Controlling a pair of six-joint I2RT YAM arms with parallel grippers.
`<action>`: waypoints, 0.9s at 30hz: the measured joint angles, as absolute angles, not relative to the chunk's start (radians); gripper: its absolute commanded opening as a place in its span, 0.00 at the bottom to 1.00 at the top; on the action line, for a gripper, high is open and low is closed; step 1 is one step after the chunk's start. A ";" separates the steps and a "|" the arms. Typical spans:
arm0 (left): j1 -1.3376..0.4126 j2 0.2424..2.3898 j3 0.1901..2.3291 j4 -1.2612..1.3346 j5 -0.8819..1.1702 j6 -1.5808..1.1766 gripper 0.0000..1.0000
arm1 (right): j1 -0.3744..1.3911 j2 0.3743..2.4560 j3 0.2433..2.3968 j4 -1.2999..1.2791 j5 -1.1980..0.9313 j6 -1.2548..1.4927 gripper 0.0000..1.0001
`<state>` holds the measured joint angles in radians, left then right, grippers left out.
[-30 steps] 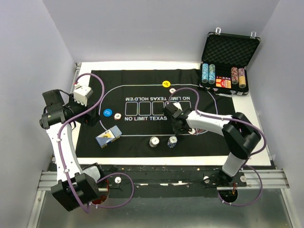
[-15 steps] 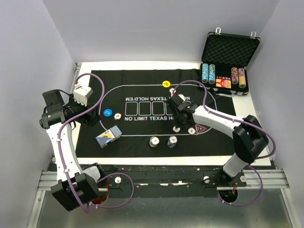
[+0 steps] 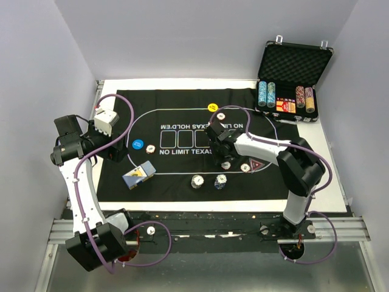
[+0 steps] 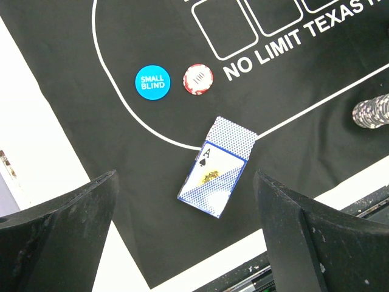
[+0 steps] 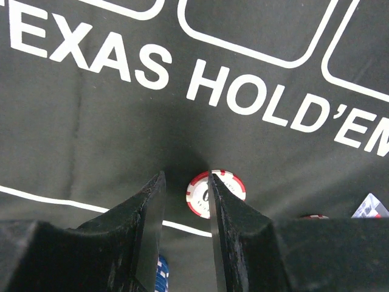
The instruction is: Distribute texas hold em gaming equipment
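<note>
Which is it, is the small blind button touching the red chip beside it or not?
Apart. The left wrist view shows a strip of black felt between the small blind button and the red chip.

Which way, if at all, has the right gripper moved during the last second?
Yes. Against the printed lettering, the right gripper moved toward the far edge and slightly left, uncovering a red-and-white chip.

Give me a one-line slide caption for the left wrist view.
Open left gripper facing the card box, with the Small Blind button and a red chip beyond on the mat.
</note>
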<state>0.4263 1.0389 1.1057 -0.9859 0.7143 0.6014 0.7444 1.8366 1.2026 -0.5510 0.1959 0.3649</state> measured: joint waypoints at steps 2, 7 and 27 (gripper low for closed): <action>0.426 1.039 1.106 -0.986 0.714 0.601 0.99 | 0.744 1.837 1.188 -0.547 0.202 0.365 0.41; 0.426 1.039 1.106 -0.986 0.714 0.601 0.99 | 0.744 1.826 1.162 -0.539 0.248 0.385 0.40; 0.426 1.039 1.105 -0.986 0.712 0.602 0.99 | 0.707 1.629 0.945 -0.611 0.329 0.528 0.40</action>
